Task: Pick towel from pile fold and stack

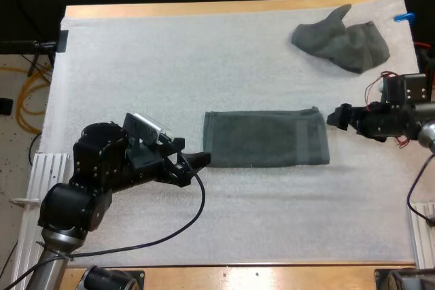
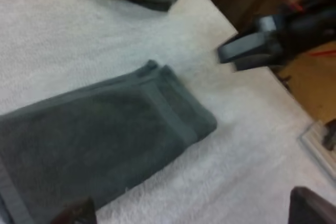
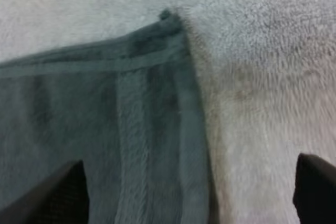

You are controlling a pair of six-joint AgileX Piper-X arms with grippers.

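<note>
Wooden table [image 1: 224, 9], white mat [image 1: 136, 66], speckled floor [image 1: 12, 161], darkness beyond

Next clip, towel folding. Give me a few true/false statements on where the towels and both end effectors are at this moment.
1. A folded towel lies flat in the middle of the mat. True.
2. The crumpled towel sits on top of the folded towel. False: it lies apart from it, near the mat's far right corner.
3. The left end effector is clamped on the folded towel. False: it is open at the towel's left end and holds nothing.
4. The right end effector is open at the folded towel's right end. True.
</note>
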